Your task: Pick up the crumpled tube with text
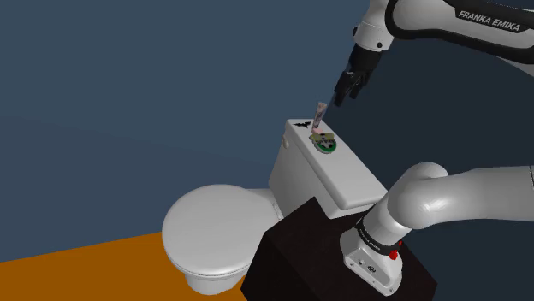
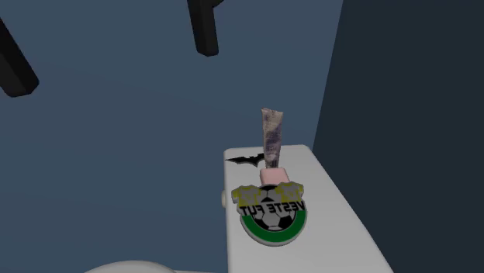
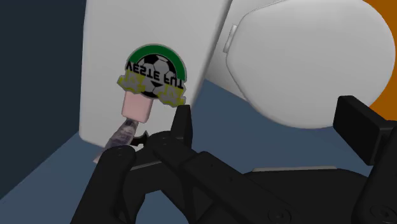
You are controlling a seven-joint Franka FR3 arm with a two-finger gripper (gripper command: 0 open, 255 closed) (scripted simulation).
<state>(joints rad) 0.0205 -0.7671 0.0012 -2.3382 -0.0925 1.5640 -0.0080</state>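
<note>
One each: tube (image 2: pixel 272 138), badge (image 2: pixel 270 213), bat (image 2: pixel 245 160), toilet (image 1: pixel 308 178)

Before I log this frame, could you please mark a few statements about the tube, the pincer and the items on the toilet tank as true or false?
1. The crumpled tube stands upright on the tank lid, pink cap down. True.
2. The pincer is shut on the tube. False: it is open, higher than the tube and not touching it.
3. A black bat shape lies on the lid beside the tube. True.
4. The football badge lies on the toilet seat. False: it lies on the tank lid, beside the cap.
</note>
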